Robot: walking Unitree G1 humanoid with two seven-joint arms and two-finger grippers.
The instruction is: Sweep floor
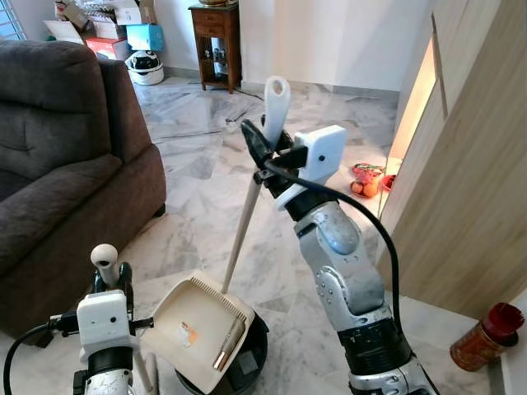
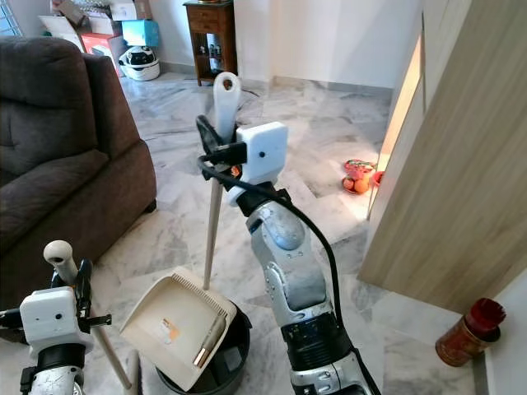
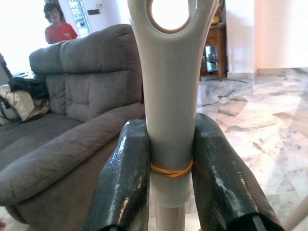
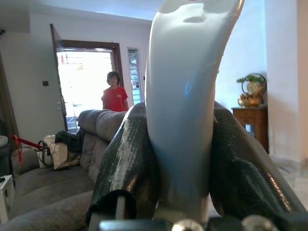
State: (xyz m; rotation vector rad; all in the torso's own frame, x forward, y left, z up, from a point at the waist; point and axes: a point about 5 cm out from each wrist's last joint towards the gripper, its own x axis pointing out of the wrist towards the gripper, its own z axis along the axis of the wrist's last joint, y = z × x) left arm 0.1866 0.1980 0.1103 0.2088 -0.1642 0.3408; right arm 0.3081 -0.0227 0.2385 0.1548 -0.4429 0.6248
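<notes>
Head views: right gripper point(image 1: 265, 146) clamps the dustpan handle point(image 1: 275, 103); the dustpan point(image 1: 196, 327), holding a small tube point(image 1: 228, 344), tilts over a black bin point(image 1: 251, 362) beside the sofa point(image 1: 58, 164). Left wrist view: left gripper point(image 3: 171, 168) clamps the broom handle point(image 3: 169, 96) before the sofa.

Right arm raised mid-scene, right gripper point(image 1: 268, 148) clamped on the dustpan handle point(image 1: 274, 103). Left gripper point(image 1: 111, 280) low, near-left, fingers point(image 3: 122, 183) clamped on the broom handle point(image 3: 171, 96).
</notes>
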